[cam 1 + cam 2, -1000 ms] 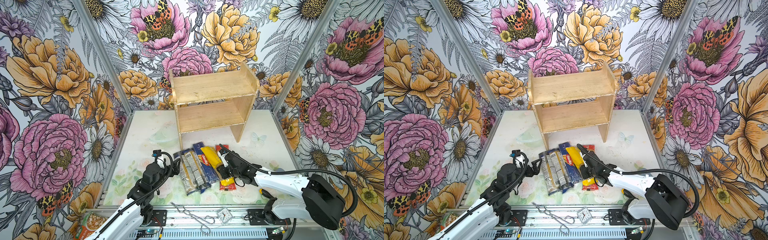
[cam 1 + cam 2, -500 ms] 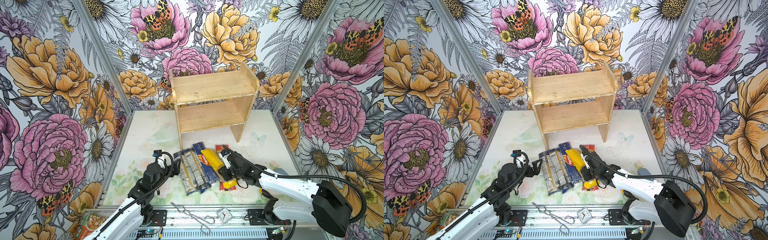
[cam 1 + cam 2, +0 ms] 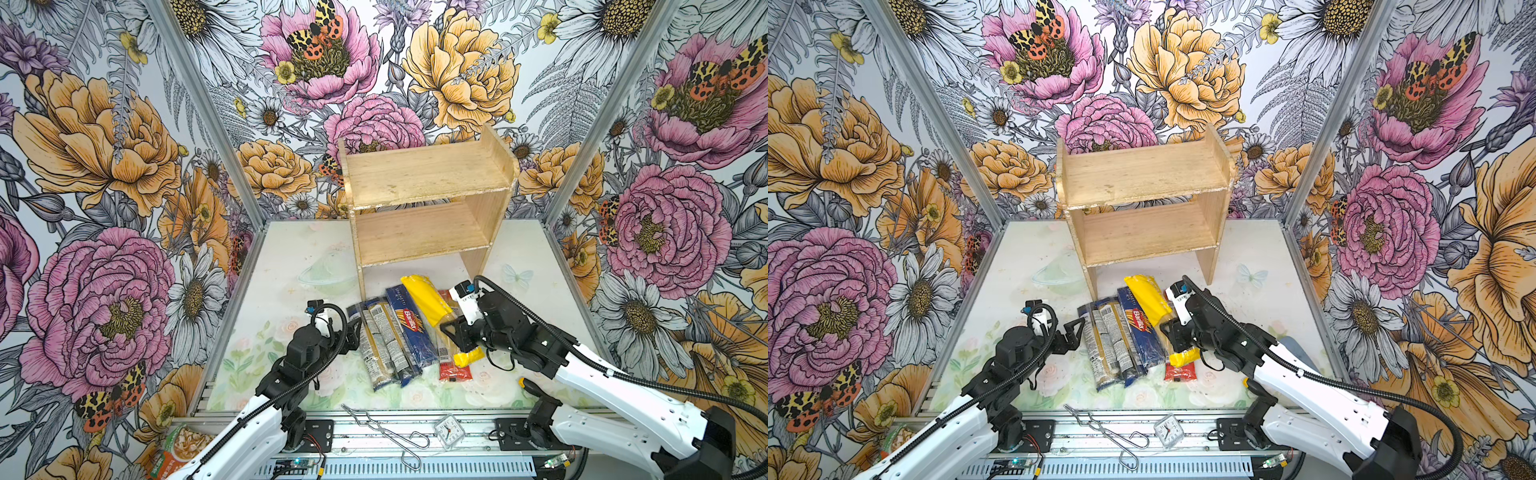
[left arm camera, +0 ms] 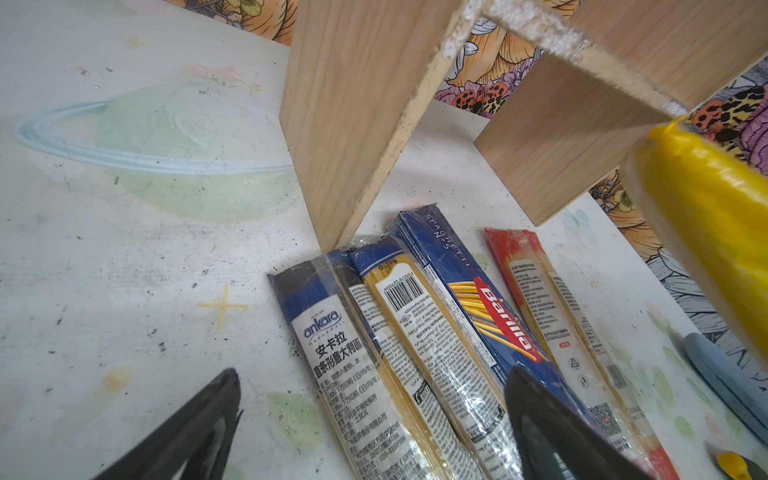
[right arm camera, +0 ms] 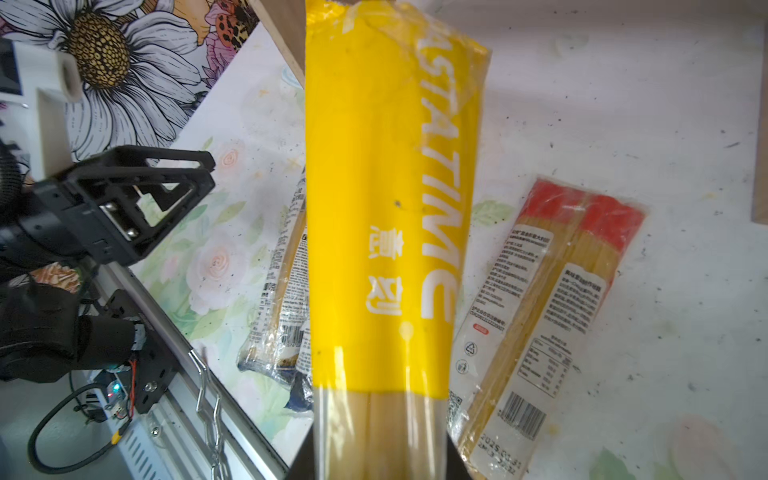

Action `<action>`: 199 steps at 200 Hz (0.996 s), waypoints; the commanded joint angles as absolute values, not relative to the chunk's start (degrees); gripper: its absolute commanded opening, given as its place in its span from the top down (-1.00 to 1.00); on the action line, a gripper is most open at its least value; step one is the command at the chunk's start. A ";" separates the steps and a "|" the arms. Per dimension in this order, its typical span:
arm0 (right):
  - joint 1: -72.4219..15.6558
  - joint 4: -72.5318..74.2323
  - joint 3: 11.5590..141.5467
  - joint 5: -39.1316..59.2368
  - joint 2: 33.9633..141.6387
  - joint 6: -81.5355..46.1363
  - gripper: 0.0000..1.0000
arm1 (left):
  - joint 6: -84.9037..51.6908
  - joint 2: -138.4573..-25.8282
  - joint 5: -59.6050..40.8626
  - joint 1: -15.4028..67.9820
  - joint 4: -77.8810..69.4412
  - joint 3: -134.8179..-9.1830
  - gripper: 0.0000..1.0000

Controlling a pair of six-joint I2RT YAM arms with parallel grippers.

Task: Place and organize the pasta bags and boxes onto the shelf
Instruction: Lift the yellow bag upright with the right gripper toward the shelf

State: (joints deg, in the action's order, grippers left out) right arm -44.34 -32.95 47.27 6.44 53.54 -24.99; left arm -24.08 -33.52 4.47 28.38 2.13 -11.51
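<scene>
Four spaghetti packs lie lengthwise, front to back, near the desk's front edge, before the shelf. The right hand is clamped on the yellow pack, whose far end points at the shelf, raised higher than a second ago; the left hand stays apart.

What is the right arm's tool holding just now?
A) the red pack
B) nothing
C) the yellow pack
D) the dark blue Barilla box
C: the right tool is shut on the clear middle of the yellow pack, while the Barilla box and the red pack lie untouched beside it.
</scene>
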 commanded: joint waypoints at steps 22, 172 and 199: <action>-44.76 -33.27 60.15 9.66 49.59 -25.02 1.00 | -24.17 -33.49 3.52 28.82 1.39 -11.90 -0.98; -44.76 -34.55 102.32 1.02 70.61 -23.06 1.00 | -23.12 -34.25 3.40 28.74 1.32 -12.28 -0.98; -44.76 -34.54 108.34 -1.90 74.45 -23.19 1.00 | -22.94 -34.32 3.25 28.65 1.32 -12.28 -0.98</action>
State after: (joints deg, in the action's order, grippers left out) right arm -44.36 -43.05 101.08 2.52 73.87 -24.32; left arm -23.86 -34.28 4.45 28.38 2.11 -11.51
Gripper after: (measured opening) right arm 0.280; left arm 0.987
